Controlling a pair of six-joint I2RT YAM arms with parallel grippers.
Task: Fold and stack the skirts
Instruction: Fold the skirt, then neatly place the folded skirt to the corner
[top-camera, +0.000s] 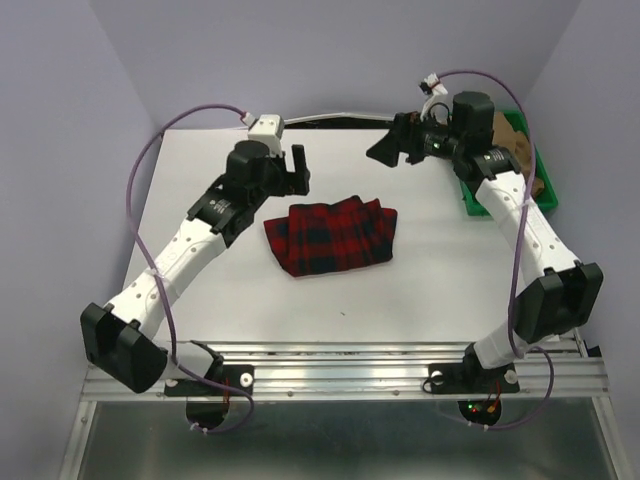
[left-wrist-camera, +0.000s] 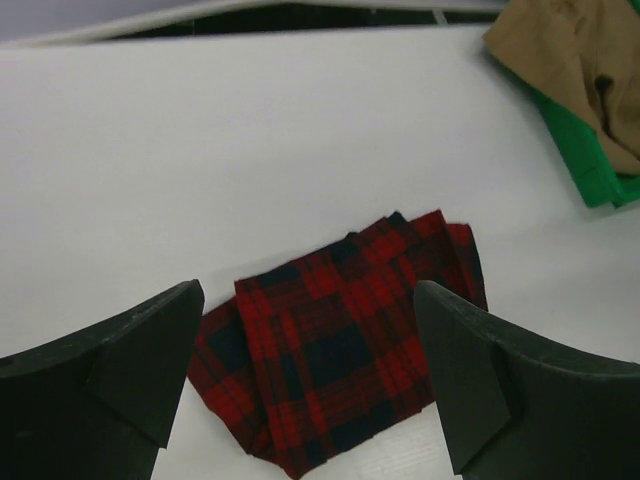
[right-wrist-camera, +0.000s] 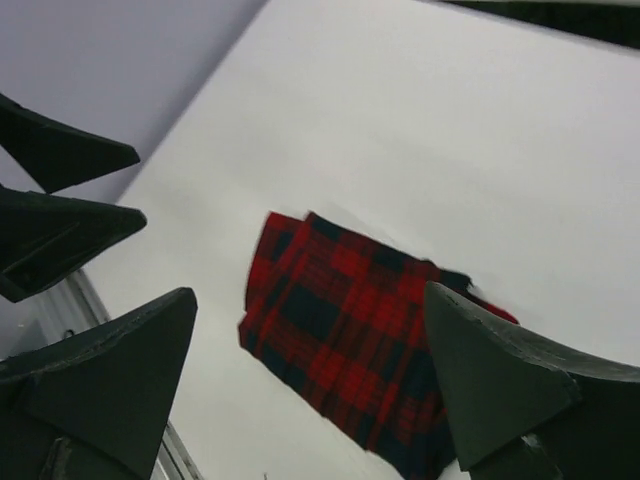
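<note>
The red plaid skirt (top-camera: 332, 236) lies folded into a compact rectangle on the white table (top-camera: 240, 290), near its middle. It shows below the fingers in both wrist views (left-wrist-camera: 340, 340) (right-wrist-camera: 350, 340). My left gripper (top-camera: 291, 170) hovers above and behind the skirt's left end, open and holding nothing (left-wrist-camera: 308, 300). My right gripper (top-camera: 392, 150) is raised behind the skirt's right end, also open and holding nothing (right-wrist-camera: 310, 295). The tan-brown skirt (top-camera: 510, 132) lies crumpled in the green tray (top-camera: 470, 197) at the back right, partly hidden by the right arm, and shows in the left wrist view (left-wrist-camera: 570, 60).
The green tray (left-wrist-camera: 585, 165) stands against the right wall. Purple walls close in the table on three sides. The metal rail (top-camera: 340, 365) with both arm bases runs along the near edge. The left arm's dark fingers (right-wrist-camera: 60, 190) show at the left of the right wrist view.
</note>
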